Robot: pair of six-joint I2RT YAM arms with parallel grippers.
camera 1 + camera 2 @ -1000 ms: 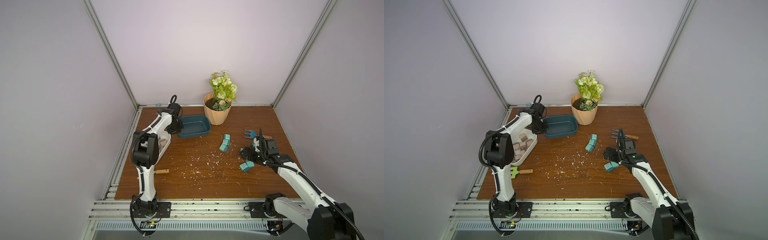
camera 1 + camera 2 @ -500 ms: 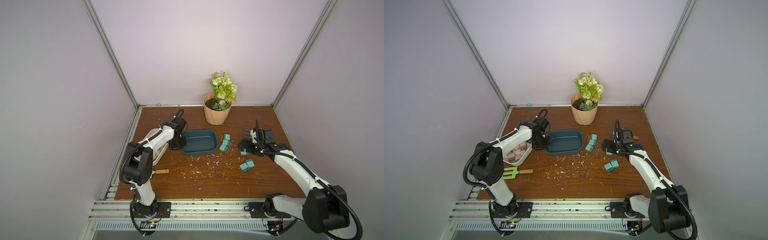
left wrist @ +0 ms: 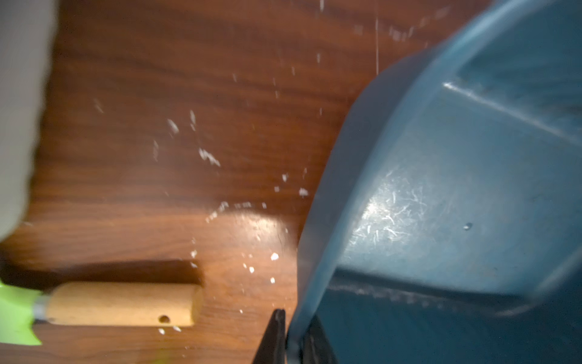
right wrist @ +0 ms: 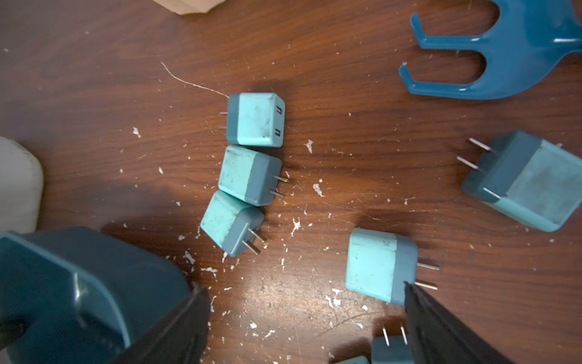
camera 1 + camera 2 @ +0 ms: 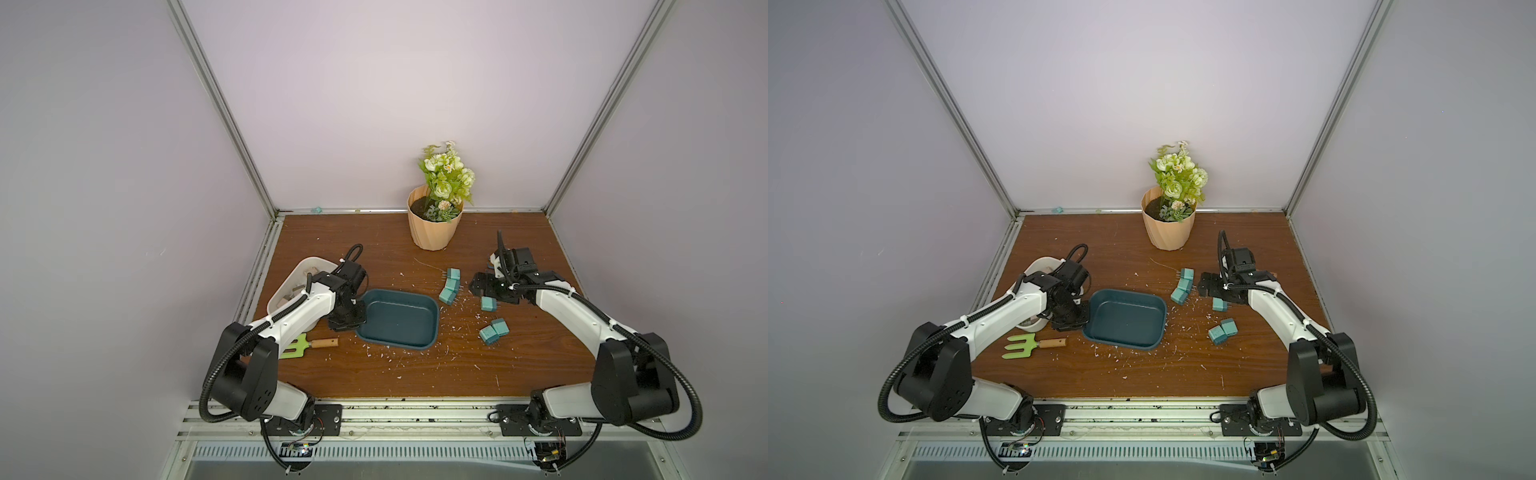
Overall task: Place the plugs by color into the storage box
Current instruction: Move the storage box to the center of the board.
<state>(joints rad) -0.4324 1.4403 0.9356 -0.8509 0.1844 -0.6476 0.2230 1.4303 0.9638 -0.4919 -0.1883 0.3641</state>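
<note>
Teal plugs [image 4: 248,175] lie under spread right fingers [image 4: 441,324]; left fingers [image 3: 273,338] pinch the tray [image 3: 318,249] rim, which might slip.

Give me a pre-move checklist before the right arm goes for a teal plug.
1. Left end effector shut on the teal tray rim: ok.
2. Teal tray empty, room for plugs: ok.
3. Right end effector open: ok.
4. Nearest teal plug centred in its opening: not ok, it lies far to one side.
5. Green fork apart from the teal tray: ok, though close.
6. White tray holds only beige plugs: cannot tell, the left arm covers most of it.
</note>
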